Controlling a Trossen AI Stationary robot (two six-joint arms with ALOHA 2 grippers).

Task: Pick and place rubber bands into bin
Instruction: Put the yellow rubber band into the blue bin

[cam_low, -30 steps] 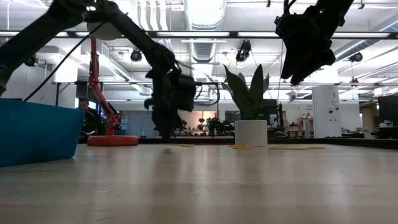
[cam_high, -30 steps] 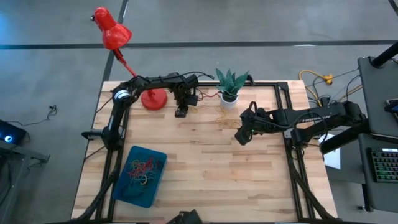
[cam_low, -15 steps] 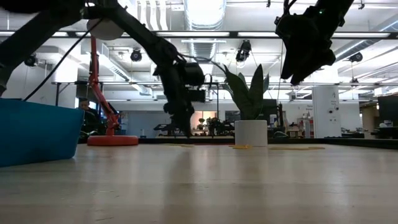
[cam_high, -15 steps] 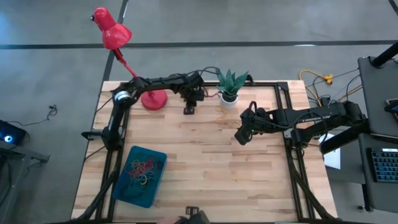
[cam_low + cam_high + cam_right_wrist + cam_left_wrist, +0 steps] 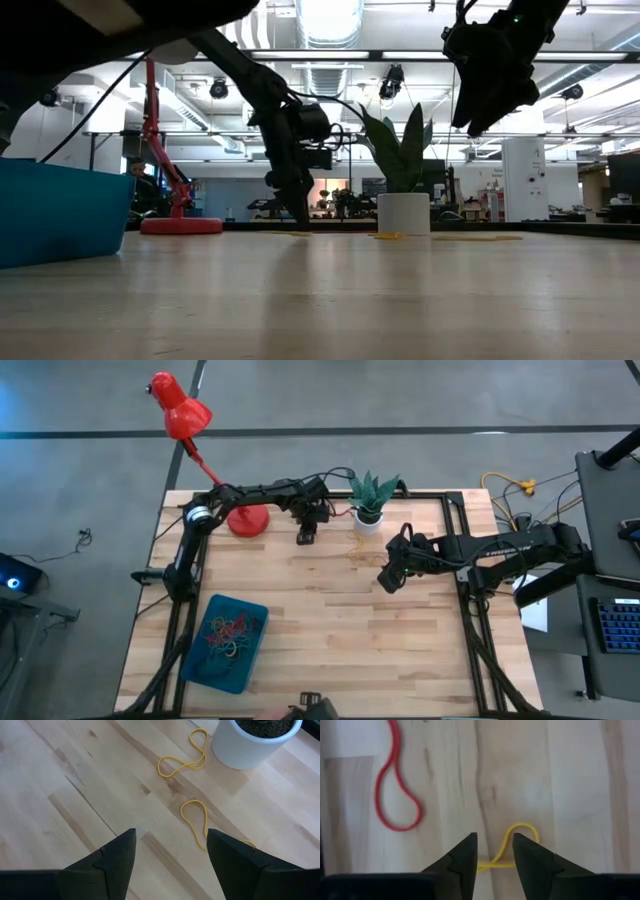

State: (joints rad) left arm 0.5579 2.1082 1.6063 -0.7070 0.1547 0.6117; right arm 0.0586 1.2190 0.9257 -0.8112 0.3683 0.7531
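Two dark fingers of the left gripper (image 5: pixel 493 851) are now standing slightly apart, jaws parting from shut, a yellow rubber band (image 5: pixel 512 845) lying flat on the tabletop between them (not pinched). A second ago this gripper was nearer the lamp (image 5: pixel 246 518); it is now settling by the plant pot (image 5: pixel 369 518). The right gripper (image 5: pixel 388 578) is hovering, jaws spread. The bin (image 5: pixel 198 660) is sitting well apart.

You've got a red desk lamp (image 5: pixel 190 430) at the table's (image 5: pixel 330 630) far-left edge, w/ a potted plant (image 5: pixel 371 497) in a white pot nearby.
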